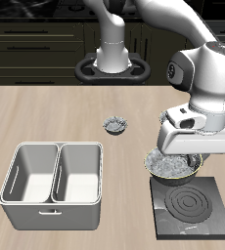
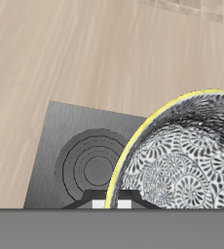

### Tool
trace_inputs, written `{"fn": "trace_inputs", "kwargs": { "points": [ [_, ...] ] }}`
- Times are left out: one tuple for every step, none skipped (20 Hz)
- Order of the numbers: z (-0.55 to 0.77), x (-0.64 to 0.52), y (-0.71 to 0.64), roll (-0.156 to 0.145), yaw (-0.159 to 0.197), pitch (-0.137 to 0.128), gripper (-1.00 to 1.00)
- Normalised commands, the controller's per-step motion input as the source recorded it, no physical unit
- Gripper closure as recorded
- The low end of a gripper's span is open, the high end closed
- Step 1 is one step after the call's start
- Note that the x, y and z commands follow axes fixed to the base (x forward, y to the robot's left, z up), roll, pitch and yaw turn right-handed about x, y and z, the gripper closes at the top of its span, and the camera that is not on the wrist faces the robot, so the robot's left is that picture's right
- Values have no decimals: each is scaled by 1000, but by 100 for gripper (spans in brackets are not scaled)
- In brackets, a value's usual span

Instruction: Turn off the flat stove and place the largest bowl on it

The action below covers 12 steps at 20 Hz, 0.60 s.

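- The flat stove (image 1: 192, 208), a dark grey square slab with concentric ring coils, lies on the tabletop (image 1: 56, 112) just below the end effector (image 1: 179, 149) and toward the front edge; its rings look dark, not red, in both views.
- In the wrist view the same slab (image 2: 77, 160) shows dark rings partly covered by the bowl's rim.
- The largest bowl (image 1: 170, 165), grey and speckled with a patterned pale inside and a yellowish rim, hangs directly under the end effector, above the stove's back edge; whether it touches the slab cannot be told.
- From the wrist camera the bowl (image 2: 187, 156) fills the space right beside the fingers, its rim curving over the coils.
- The end effector sits at the bowl's rim and seems to be gripping it; how wide the jaws stand cannot be told, as only small pale tips show.
- A tiny grey bowl (image 1: 114, 124) sits on the tabletop farther back, well apart from the end effector.
- A double-basin grey metal tub (image 1: 54, 175) stands well to the side of the end effector, near the front edge.
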Motion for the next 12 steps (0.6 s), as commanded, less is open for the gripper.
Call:
{"fn": "trace_inputs", "kwargs": {
  "points": [
    [-303, 60, 32, -6, -59, 39, 100],
    [-264, 107, 60, 37, 13, 39, 100],
    [-282, 37, 57, -23, 26, 32, 100],
    [-172, 33, 57, 25, -4, 30, 100],
    [-216, 93, -24, 9, 47, 6, 100],
    [-207, 64, 57, 6, -5, 42, 100],
    [-241, 89, -99, -16, 23, 31, 100],
    [-43, 20, -46, 12, 5, -1, 100],
    [-86, 34, -33, -5, -36, 26, 100],
    [-92, 9, 3, -2, 0, 19, 100],
    [-106, -34, 94, 12, -13, 22, 100],
    [-210, -1, 203, 20, 8, 42, 100]
  ]
}}
